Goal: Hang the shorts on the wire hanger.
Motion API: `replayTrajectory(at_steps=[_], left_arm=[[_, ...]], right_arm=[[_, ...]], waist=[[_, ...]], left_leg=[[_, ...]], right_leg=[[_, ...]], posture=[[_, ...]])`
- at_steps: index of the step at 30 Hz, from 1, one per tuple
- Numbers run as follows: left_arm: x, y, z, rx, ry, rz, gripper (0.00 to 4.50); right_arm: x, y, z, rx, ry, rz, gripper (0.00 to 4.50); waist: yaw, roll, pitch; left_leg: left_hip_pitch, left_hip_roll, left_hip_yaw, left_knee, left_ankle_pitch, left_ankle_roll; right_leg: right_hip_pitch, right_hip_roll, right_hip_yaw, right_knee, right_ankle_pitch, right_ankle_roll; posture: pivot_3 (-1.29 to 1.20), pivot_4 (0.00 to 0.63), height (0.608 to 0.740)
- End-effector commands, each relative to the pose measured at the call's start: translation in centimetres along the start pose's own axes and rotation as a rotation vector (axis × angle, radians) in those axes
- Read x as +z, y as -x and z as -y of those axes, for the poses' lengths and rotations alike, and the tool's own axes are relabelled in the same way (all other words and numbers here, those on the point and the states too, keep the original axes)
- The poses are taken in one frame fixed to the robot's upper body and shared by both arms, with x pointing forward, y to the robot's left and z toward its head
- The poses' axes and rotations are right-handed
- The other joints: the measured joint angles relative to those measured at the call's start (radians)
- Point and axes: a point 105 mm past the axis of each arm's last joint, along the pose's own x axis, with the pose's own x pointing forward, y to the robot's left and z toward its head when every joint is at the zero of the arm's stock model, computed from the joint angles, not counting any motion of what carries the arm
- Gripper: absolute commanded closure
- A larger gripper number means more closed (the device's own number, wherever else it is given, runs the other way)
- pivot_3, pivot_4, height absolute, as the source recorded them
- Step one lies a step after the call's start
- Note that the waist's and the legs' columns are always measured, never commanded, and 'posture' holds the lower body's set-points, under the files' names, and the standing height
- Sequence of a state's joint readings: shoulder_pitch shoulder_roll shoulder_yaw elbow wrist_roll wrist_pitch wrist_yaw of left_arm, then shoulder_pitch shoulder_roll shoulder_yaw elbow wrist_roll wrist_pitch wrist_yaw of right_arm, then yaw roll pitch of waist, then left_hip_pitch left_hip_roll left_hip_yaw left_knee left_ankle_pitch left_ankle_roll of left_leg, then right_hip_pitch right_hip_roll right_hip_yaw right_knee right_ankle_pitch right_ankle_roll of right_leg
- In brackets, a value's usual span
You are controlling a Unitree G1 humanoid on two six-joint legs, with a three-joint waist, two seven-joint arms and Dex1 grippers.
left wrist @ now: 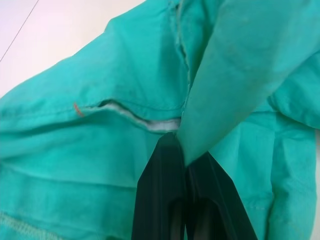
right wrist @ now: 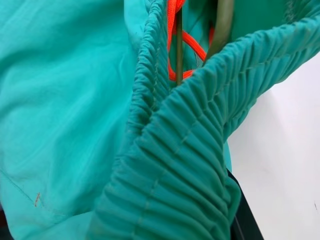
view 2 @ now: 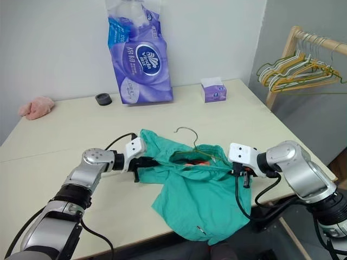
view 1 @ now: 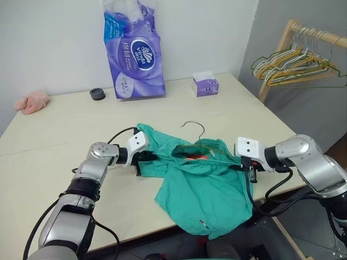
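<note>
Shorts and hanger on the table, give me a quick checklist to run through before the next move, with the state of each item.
1. Left gripper shut on a fold of the shorts: ok.
2. Right gripper shut on the gathered waistband: ok.
3. Wire hanger body inside the waist opening, hook sticking out past it: ok.
4. Hanger wire seated evenly across both sides of the waistband: cannot tell, the cloth covers it.
5. Orange drawstring free of the hanger wire: not ok, it loops around the wire in the right wrist view.
6. Shorts fully on the table: not ok, the legs hang over the near edge.
</note>
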State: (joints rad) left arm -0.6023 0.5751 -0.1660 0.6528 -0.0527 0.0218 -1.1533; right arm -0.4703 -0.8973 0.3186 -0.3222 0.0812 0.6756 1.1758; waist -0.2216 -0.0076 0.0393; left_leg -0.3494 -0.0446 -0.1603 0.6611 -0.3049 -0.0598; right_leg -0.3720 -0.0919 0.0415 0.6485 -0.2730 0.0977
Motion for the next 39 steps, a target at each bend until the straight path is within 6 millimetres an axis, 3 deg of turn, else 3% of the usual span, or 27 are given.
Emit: replayTrajectory(at_steps=[1, 8, 16, 18, 23, 26, 31, 39], left_arm=[[1.2, 0.9, -1.1, 0.041, 0.009, 0.037, 4.49], [1.0, 1.4, -3.7, 0.211, 0.09, 0.042, 4.49], [0.5, 1.3, -4.5, 0.273, 0.072, 0.009, 4.49], [0.5, 1.2, -4.4, 0.268, 0.078, 0.015, 4.49], [1.8, 1.0, -1.1, 0.054, 0.101, 0.117, 4.49], [1.9, 2.3, -1.2, 0.05, 0.076, 0.112, 3.96], [2.9, 3.3, -0.6, -0.011, 0.076, 0.137, 2.58], [4.4, 2.2, 2.1, -0.164, -0.093, 0.111, 0.26]], right_arm=[[0.9, 1.3, 0.4, -0.04, 0.029, 0.027, 4.5], [1.0, 3.1, -0.9, -0.01, 0.019, 0.042, 4.5], [0.8, 3.3, -2.2, 0.031, 0.025, 0.04, 4.5], [1.0, 3.3, -2.1, 0.018, 0.022, 0.052, 4.5], [1.2, 3.2, -0.8, -0.039, 0.015, 0.068, 4.5], [1.0, 3.3, -0.5, -0.042, 0.001, 0.07, 4.5], [0.7, 3.5, 0.2, -0.047, -0.016, 0.072, 4.5], [1.0, 3.3, -0.2, -0.009, -0.015, 0.086, 4.5]], waist=[[0.0, 0.0, 0.0], [0.002, 0.0, 0.0], [0.001, 0.0, 0.0], [0.001, 0.0, 0.0], [0.0, 0.0, 0.0], [-0.001, 0.0, 0.0], [0.001, 0.0, 0.0], [0.002, 0.0, 0.0]], left_leg=[[0.0, 0.0, 0.0, 0.0, 0.0, 0.0], [0.0, 0.0, 0.0, 0.001, 0.0, 0.0], [0.0, 0.0, 0.0, 0.0, 0.0, 0.0], [-0.001, 0.0, 0.0, 0.0, 0.0, 0.0], [-0.001, 0.0, 0.0, 0.0, 0.0, 0.0], [0.0, 0.0, 0.0, 0.0, 0.0, 0.0], [-0.001, 0.0, 0.0, 0.0, 0.0, 0.0], [0.0, 0.0, 0.0, 0.0, 0.0, 0.0]], right_leg=[[0.0, 0.0, 0.0, 0.0, 0.0, 0.0], [0.0, 0.0, 0.0, 0.0, 0.0, 0.0], [0.0, 0.0, 0.0, 0.0, 0.0, 0.0], [0.0, 0.0, 0.0, 0.0, 0.0, 0.0], [0.0, -0.001, 0.0, 0.0, 0.0, 0.0], [0.0, 0.0, 0.0, 0.0, 0.0, 0.0], [0.0, -0.001, 0.0, 0.0, 0.0, 0.0], [0.0, -0.001, 0.0, 0.0, 0.0, 0.0]], posture=[[-0.27, 0.0, 0.74], [-0.27, 0.0, 0.74], [-0.27, 0.0, 0.74], [-0.27, 0.0, 0.74], [-0.27, 0.0, 0.74], [-0.27, 0.0, 0.74], [-0.26, 0.0, 0.74], [-0.26, 0.0, 0.74]])
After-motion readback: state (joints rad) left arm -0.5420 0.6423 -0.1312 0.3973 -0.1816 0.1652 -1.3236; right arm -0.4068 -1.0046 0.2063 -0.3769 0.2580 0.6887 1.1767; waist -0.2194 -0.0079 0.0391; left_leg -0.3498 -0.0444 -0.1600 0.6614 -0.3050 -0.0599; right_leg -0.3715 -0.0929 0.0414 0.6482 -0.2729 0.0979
